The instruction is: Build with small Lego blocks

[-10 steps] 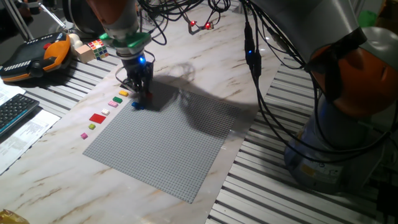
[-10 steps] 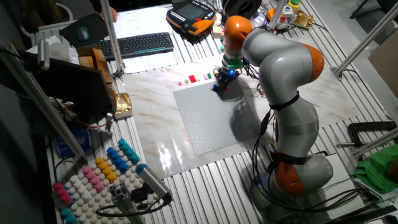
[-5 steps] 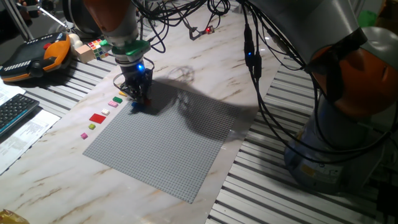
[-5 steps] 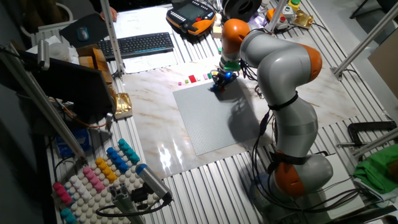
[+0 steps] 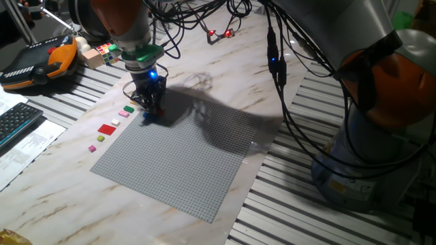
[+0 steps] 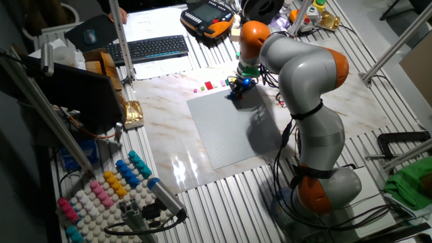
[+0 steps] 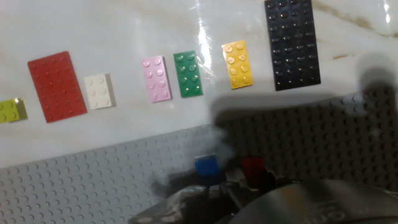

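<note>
In the hand view a row of small Lego blocks lies on the marble: a red plate [image 7: 57, 86], white [image 7: 99, 91], pink [image 7: 156, 78], green [image 7: 188, 74] and yellow [image 7: 237, 65] bricks, and a long black plate [image 7: 292, 43]. A small blue piece [image 7: 206, 166] and a small red piece are right at the fingertips of my gripper [image 7: 227, 186], whose fingers are a dark blur. The fixed views show my gripper [image 5: 151, 107] [image 6: 234, 89] low over the baseplate's [image 5: 184, 156] far left corner.
A Rubik's cube [image 5: 105, 53] and an orange teach pendant [image 5: 41, 61] lie beyond the baseplate, with a keyboard [image 5: 13, 119] at the left. Black cables [image 5: 279, 75] hang over the table. A rack of coloured pegs [image 6: 108, 189] stands at the other end.
My gripper has shifted slightly left, toward the row of loose blocks, and stays low at the baseplate corner. The loose blocks have not moved.
</note>
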You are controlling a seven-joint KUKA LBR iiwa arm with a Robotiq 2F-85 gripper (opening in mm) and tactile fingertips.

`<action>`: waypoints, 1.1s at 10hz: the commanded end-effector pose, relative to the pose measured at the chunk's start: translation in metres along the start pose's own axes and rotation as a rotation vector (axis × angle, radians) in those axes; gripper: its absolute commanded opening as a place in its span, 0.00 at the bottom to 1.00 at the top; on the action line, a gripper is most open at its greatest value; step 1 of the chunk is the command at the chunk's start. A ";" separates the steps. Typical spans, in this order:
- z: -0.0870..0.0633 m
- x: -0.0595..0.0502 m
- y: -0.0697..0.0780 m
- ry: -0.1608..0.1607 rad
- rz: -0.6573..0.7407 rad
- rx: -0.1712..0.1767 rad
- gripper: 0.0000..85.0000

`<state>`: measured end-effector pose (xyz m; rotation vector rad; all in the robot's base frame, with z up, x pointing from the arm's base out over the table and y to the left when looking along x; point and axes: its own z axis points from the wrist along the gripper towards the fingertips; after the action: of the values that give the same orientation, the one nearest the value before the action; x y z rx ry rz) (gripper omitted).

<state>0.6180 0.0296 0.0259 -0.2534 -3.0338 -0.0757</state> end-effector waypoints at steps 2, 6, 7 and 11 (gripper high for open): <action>0.000 0.000 0.000 -0.005 -0.005 0.008 0.05; -0.001 0.000 0.001 -0.006 -0.001 0.014 0.32; -0.001 0.000 0.001 -0.004 -0.006 0.014 0.31; -0.002 0.000 0.001 -0.001 -0.024 0.016 0.25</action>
<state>0.6186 0.0305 0.0276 -0.2150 -3.0375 -0.0527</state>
